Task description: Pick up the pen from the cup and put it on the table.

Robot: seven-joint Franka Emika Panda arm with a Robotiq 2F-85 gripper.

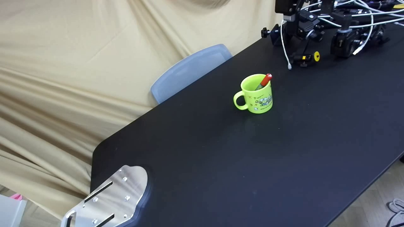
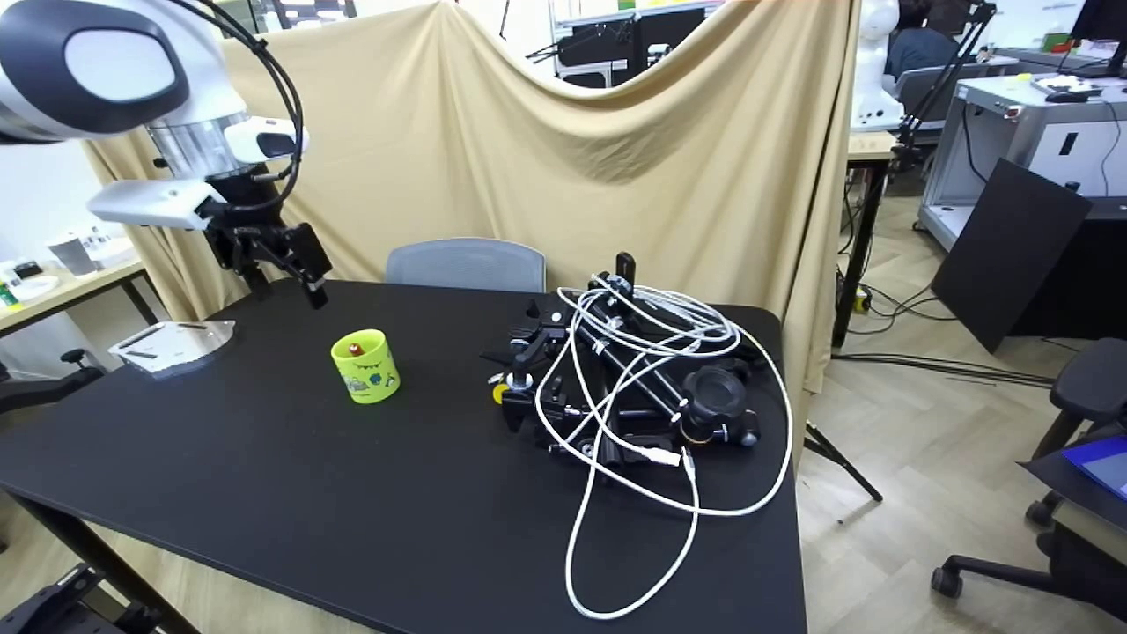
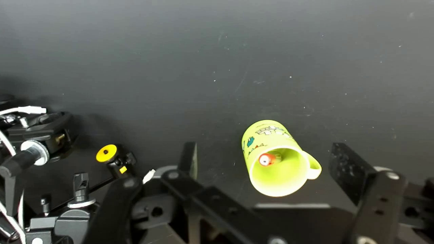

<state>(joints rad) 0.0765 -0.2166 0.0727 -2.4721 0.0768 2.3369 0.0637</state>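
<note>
The lime-green cup (image 1: 259, 101) stands upright on the black table (image 1: 195, 157); it also shows in an exterior view (image 2: 374, 380). The pen (image 1: 266, 79) leans inside the cup, its red-orange end at the rim and its lower part hidden by the wall. In the wrist view the pen (image 3: 267, 159) points its round end up at the camera, inside the cup (image 3: 264, 135). My gripper (image 3: 266, 159) is open and empty, with the cup seen between its fingers. In an exterior view the gripper (image 2: 286, 286) hangs above the table, higher than the cup and to its left.
Black camera mounts (image 2: 616, 379) with looped white cables (image 2: 572, 581) lie on the table; a yellow-capped clamp (image 3: 106, 153) shows near the gripper's left side. A metal plate (image 1: 110, 195) sits at a table edge. A grey chair (image 2: 467, 264) and beige cloth (image 2: 546, 176) stand behind.
</note>
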